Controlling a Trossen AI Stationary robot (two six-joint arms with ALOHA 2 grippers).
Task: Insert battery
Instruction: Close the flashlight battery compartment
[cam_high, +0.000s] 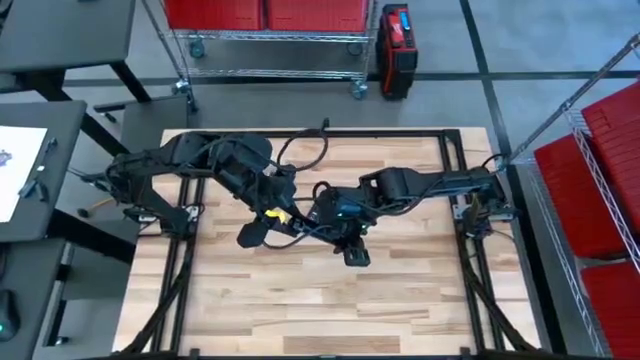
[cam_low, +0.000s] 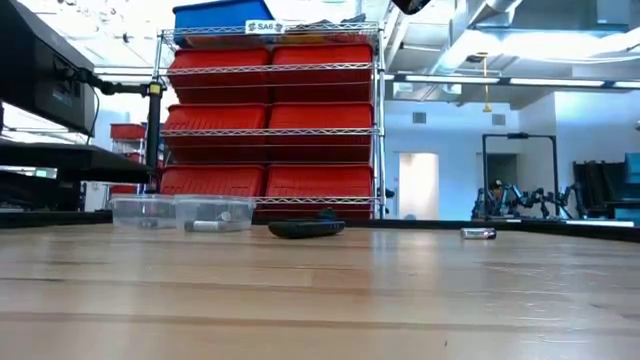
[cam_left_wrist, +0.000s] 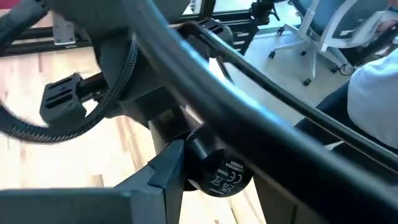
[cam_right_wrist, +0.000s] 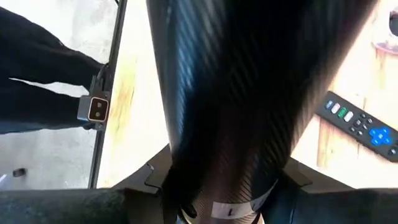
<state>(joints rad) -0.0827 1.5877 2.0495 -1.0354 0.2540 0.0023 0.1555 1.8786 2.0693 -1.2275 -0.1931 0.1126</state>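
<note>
Two clear plastic tubs (cam_low: 180, 212) sit side by side at the table's far edge; one holds a small grey cylinder (cam_low: 207, 226). A black remote control (cam_low: 306, 229) with coloured buttons lies flat nearby. Both dark arms cross mid-table; I cannot tell either gripper's opening or grasp.

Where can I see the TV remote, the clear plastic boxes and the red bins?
remote (cam_right_wrist: 364, 126): right wrist view, on its button face.
clear plastic boxes (cam_low: 180, 212): low view, on the front wall where the two meet.
red bins (cam_low: 270, 115): low view, on a bin front on the wire shelf.
</note>
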